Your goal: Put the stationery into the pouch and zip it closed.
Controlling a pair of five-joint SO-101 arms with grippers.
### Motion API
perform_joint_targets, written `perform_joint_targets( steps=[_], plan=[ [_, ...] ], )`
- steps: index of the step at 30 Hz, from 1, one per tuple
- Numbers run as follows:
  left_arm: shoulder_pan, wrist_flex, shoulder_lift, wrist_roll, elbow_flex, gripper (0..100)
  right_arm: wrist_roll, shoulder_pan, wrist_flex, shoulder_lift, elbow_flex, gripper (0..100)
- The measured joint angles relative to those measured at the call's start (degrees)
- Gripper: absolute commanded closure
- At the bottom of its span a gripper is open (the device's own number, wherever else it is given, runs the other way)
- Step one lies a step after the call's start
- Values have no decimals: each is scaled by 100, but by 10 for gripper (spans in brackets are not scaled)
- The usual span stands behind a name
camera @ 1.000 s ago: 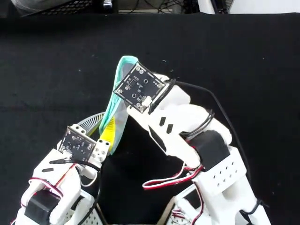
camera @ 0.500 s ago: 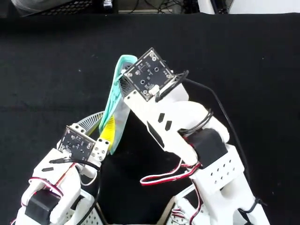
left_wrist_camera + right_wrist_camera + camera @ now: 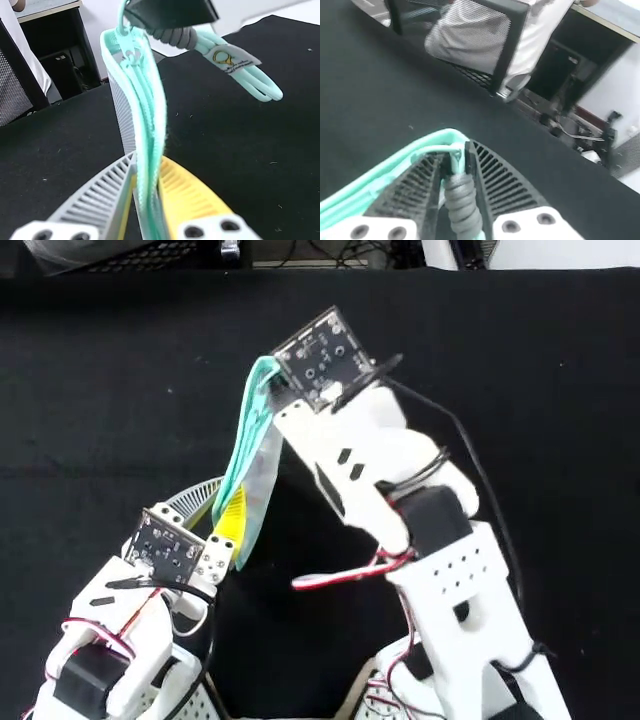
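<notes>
A mint-green pouch (image 3: 250,455) is held edge-up above the black table, stretched between both grippers. My left gripper (image 3: 222,508), with one grey and one yellow finger, is shut on the pouch's near end; in the left wrist view the pouch edge (image 3: 145,100) runs up from the left gripper (image 3: 147,162). My right gripper (image 3: 270,390) is at the pouch's far end, its black fingers shut on the grey zipper pull (image 3: 460,200) beside the mint rim (image 3: 385,170). A mint wrist loop (image 3: 250,80) hangs from that far end. No stationery is visible.
The black tabletop (image 3: 520,390) spreads out on all sides of the arms. Beyond the table's far edge stand a mesh chair (image 3: 475,30) and dark office furniture (image 3: 55,60). The right arm's red and white cables (image 3: 345,575) hang near the table's middle.
The right gripper has moved along the pouch toward its far end, keeping hold of the zipper pull. The left arm and the pouch's near end have stayed put.
</notes>
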Motion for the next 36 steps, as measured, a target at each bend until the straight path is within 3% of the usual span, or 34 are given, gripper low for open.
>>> perform_joint_targets(
  steps=[9, 18, 30, 32, 36],
  plan=[
    [0, 0, 0, -149, 70, 971, 70, 202, -360, 97, 9, 986],
    [9, -9, 0, -167, 79, 971, 88, 870, -554, 1108, -466, 986],
    [9, -9, 0, -167, 88, 971, 88, 914, -273, 1512, -932, 982],
    [18, -9, 0, -167, 88, 971, 88, 914, -70, 1371, -967, 947],
    [44, 0, 0, -167, 88, 971, 88, 738, 633, 826, -976, 751]
  ],
)
